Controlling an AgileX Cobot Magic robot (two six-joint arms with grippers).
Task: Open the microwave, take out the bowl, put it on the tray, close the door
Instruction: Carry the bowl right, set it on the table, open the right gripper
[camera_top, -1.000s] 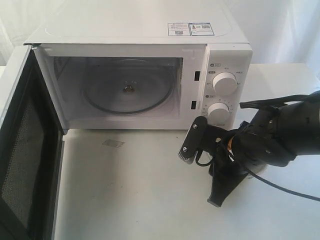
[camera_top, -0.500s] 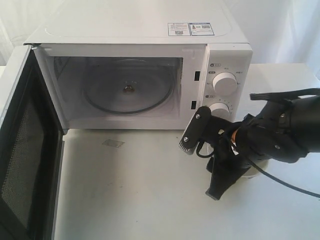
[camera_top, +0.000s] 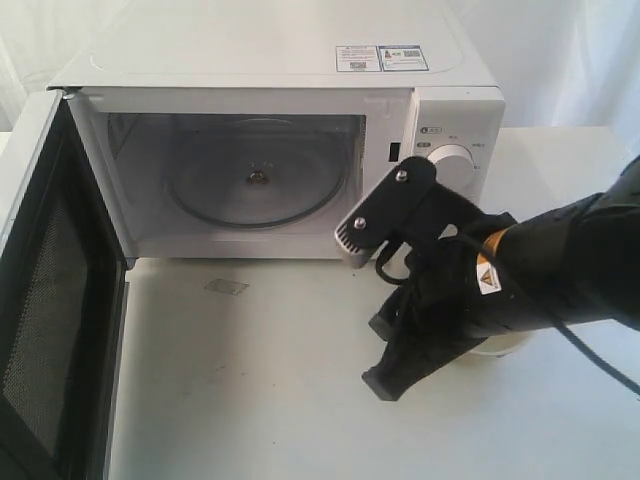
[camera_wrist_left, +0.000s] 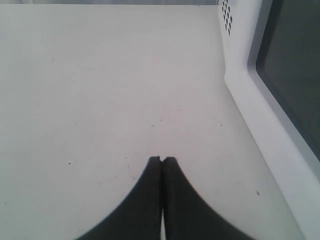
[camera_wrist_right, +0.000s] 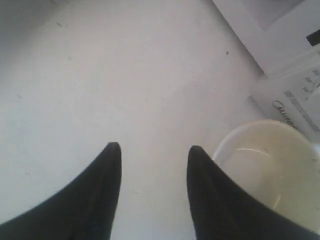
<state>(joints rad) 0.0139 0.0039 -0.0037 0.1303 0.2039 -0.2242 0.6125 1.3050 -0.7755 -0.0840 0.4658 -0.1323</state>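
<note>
White tabletop, matte, with a few tiny dark flecks showing in the wrist views. The microwave stands on it toward the back, its door swung open at the left. A small pale rectangular patch lies flat on the surface just in front of the open cavity. A cream bowl rests upright and empty on the surface, close in front of the control panel, mostly hidden in the exterior view; cannot tell whether it touches the microwave.

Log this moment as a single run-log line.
door open | microwave cavity empty | bowl on table | right end effector open beside bowl | left end effector shut
</note>
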